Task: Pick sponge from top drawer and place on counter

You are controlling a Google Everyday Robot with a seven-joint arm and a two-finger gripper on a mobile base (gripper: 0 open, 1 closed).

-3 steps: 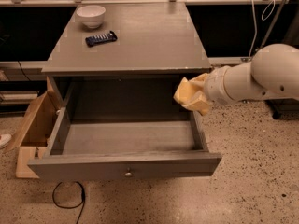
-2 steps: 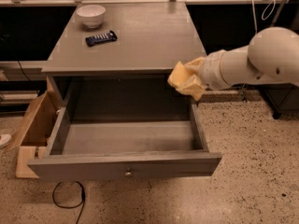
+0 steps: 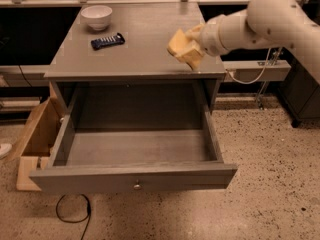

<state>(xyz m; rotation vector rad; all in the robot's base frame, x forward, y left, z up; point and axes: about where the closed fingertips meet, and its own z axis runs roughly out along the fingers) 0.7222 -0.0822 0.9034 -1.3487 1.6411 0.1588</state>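
sponge (image 3: 181, 48) is gripped at the tip of the gripper (image 3: 194, 43), whose fingers are closed on it from the right. it is carried over the right front part of the counter (image 3: 140, 59), near the front edge; contact with the surface cannot be told. sponge lies just left of the gripper, long axis tilted, roughly front-right to back-left. next move is judged to be a short lowering onto the bare counter below, then release. top drawer (image 3: 135, 176) is pulled out below the counter's front. white bowl (image 3: 96, 15) and dark keypad-like device (image 3: 107, 41) are set at the counter's back left, well apart from the sponge. no brand or writing can be read.
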